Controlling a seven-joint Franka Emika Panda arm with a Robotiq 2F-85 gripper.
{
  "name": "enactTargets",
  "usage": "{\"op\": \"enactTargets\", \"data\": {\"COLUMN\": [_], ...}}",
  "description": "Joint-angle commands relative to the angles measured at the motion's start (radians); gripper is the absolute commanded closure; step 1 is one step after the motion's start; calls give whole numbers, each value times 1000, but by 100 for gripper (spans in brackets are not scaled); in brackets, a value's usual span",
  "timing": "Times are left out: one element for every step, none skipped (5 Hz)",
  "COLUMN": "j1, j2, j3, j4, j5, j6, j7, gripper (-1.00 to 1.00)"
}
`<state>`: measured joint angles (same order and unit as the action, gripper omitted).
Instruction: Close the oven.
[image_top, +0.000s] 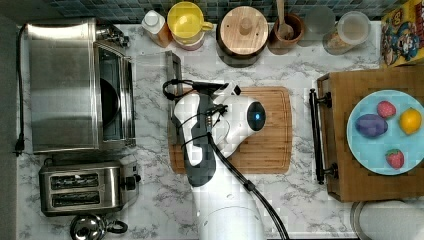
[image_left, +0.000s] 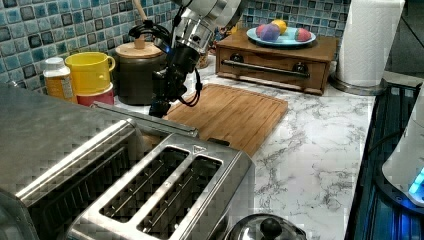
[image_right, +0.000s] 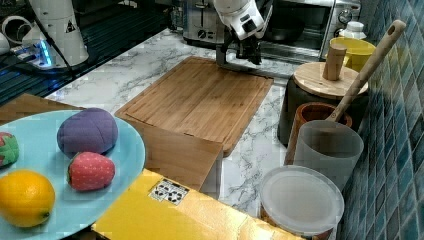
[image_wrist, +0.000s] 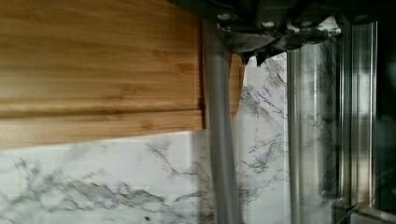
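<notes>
The oven (image_top: 60, 85) is a large brushed-steel box at the top view's left, its dark inside showing. Its glass door (image_top: 150, 80) lies folded down flat over the marble counter, and the long metal bar handle (image_top: 173, 75) reaches the edge of the wooden cutting board (image_top: 265, 140). My gripper (image_left: 159, 106) points down at that handle (image_left: 145, 119) near its middle. In the right view the gripper (image_right: 240, 59) sits at the door's front edge, before the oven (image_right: 310, 20). Through the wrist view, the handle (image_wrist: 219, 140) runs right up to the gripper (image_wrist: 254, 46).
A two-slot toaster (image_top: 82, 189) and a kettle (image_top: 92, 227) stand beside the oven. Along the tiled back wall are a bottle (image_top: 155, 25), yellow mug (image_top: 187, 20), lidded canister (image_top: 243, 30) and jars. A wooden box (image_top: 350, 175) carries a plate of fruit.
</notes>
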<state>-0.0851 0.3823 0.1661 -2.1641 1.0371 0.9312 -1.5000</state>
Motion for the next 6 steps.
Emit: {"op": "enactTargets", "data": {"j1": [-24, 4, 26, 46, 49, 54], "j2": [20, -9, -19, -40, -83, -188], "j3": [21, 43, 71, 94, 121, 177], "j4": [160, 104, 81, 53, 45, 11], "j5": [-34, 12, 25, 52, 59, 76], "j6": [-294, -248, -233, -200, -198, -164], "j7": [100, 60, 42, 16, 11, 26], "gripper": [100, 100, 100, 100, 100, 100]}}
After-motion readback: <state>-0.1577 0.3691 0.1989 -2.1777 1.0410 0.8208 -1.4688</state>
